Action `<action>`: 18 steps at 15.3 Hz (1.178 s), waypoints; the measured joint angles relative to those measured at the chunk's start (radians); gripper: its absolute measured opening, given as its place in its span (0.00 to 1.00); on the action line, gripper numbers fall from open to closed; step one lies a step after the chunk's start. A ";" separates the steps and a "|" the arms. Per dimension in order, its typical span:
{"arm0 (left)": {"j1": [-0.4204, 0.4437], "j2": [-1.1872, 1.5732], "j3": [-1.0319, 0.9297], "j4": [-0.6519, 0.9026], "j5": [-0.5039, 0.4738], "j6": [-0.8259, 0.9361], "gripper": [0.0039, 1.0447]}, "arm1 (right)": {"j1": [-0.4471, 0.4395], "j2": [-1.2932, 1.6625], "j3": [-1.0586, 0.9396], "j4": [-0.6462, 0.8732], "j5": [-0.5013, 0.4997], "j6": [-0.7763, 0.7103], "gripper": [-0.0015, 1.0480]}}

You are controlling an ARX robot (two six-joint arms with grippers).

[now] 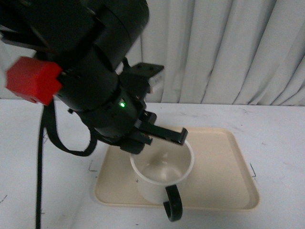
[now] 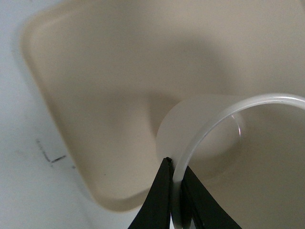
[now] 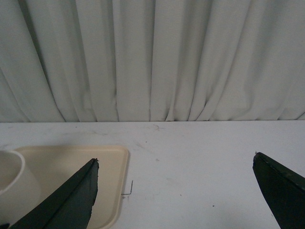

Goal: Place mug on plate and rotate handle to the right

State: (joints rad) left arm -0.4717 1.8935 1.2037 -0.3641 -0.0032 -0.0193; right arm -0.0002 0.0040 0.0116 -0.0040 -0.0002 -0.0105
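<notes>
On the plate (image 1: 220,164), toward its near left corner, the mug (image 1: 161,172) is seen standing upright with its open mouth facing up. The handle (image 1: 172,204) is turned toward the plate's near rim and is shown reaching out over that rim, not toward the plate's right side. The mug's rim is gripped by the left jaws on the side facing the plate's far left corner; in the left wrist view the two black fingers (image 2: 159,195) are seen closed on the thin wall, one inside the mug and one outside. The left arm (image 1: 97,102) is held above the plate's left edge, and a small green light (image 1: 122,103) is lit on it. The right jaws are spread wide apart with nothing held between them; beyond them the white worktop (image 3: 200,152) past the plate's right edge is seen, with only a corner of the plate and a sliver of the mug visible. Behind the plate, a pale pleated curtain (image 3: 152,57) is hung along the worktop's far edge.
</notes>
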 joint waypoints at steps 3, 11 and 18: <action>-0.023 0.113 0.117 -0.035 0.003 0.017 0.02 | 0.000 0.000 0.000 0.000 0.000 0.000 0.94; -0.069 0.148 0.172 0.002 0.025 0.081 0.44 | 0.000 0.000 0.000 0.000 0.000 0.000 0.94; 0.049 -0.293 -0.420 1.023 -0.314 0.039 0.66 | 0.000 0.000 0.000 -0.001 0.000 0.000 0.94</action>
State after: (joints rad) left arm -0.4225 1.6005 0.7841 0.6590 -0.3176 0.0193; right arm -0.0006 0.0040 0.0116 -0.0048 0.0002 -0.0105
